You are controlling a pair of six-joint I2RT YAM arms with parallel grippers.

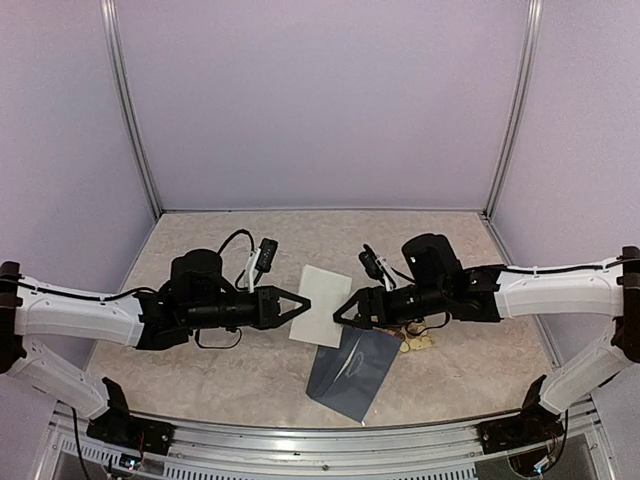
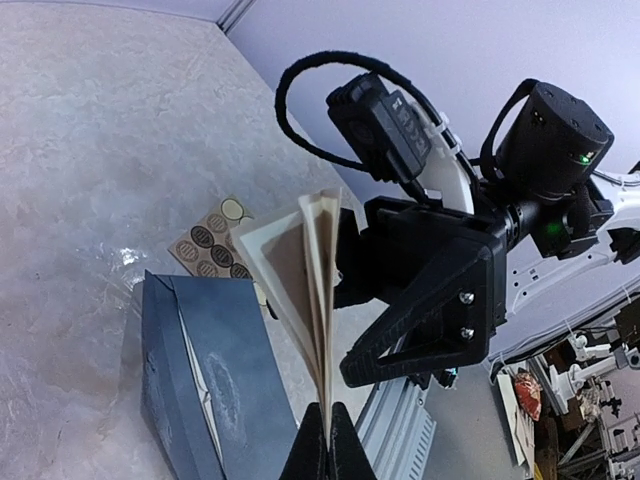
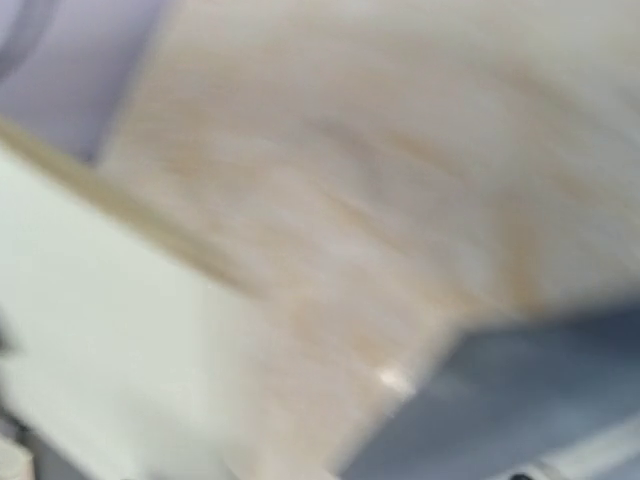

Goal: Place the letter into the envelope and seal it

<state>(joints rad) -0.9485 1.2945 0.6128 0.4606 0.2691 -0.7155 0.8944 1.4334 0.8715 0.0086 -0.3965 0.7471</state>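
Lavender walls (image 1: 320, 100) close in a pale marbled tabletop (image 1: 215, 382). The left tool (image 1: 303, 303) is pressed together on the edge of the cream folded letter (image 1: 322, 305), holding it off the surface. The right tool (image 1: 338, 311) meets the letter's opposite edge; it is spread. The slate-blue envelope (image 1: 355, 372) lies flat just beneath both tools, on their near side.

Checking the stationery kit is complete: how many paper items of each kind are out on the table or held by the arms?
Folded letter: 1
Slate-blue envelope: 1
Sticker sheet: 1
Total: 3
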